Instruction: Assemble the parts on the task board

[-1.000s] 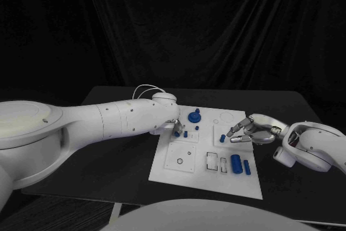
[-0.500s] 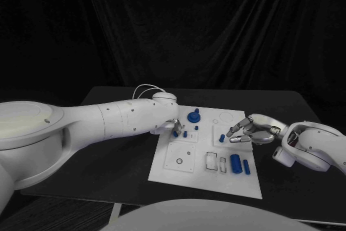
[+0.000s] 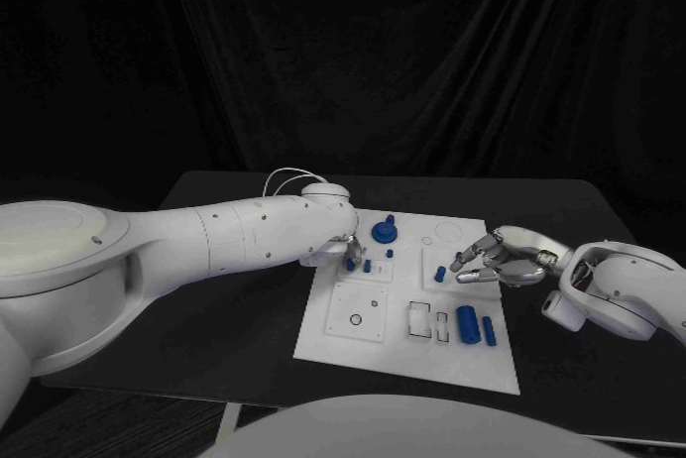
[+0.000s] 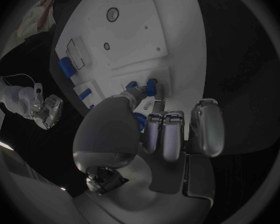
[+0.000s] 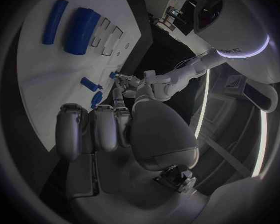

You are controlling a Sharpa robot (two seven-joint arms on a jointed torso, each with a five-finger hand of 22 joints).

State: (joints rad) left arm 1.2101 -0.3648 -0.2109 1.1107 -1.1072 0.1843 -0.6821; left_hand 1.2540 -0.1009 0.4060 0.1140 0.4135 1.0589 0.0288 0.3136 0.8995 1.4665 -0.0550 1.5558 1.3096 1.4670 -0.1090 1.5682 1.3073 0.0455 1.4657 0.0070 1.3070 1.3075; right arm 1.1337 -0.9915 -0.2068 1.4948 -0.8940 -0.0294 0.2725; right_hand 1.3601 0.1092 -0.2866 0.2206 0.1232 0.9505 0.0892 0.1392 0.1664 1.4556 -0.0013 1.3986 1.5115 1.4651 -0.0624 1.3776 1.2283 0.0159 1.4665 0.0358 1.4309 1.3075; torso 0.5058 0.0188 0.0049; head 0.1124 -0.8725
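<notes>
The white task board [image 3: 375, 351] lies in the middle of the black table. My left hand [image 3: 343, 250] is over its far left part and pinches a small blue peg [image 3: 350, 264] at its fingertips; the left wrist view shows the thumb and a finger [image 4: 157, 100] closing on that peg [image 4: 152, 84]. A second small peg [image 3: 369, 267] stands just beside it. My right hand [image 3: 495, 260] hovers at the board's right edge with fingers apart and nothing in them, close to a small blue part [image 3: 440, 274]. A round blue part [image 3: 386, 232] sits at the board's far side.
A thick blue cylinder [image 3: 466, 325] and a thin blue bar [image 3: 489, 330] lie on the board's near right area, beside two rectangular slots [image 3: 420, 319]. A square plate with a round hole [image 3: 358, 314] is at the near left. Bare black table [image 3: 229, 319] surrounds the board.
</notes>
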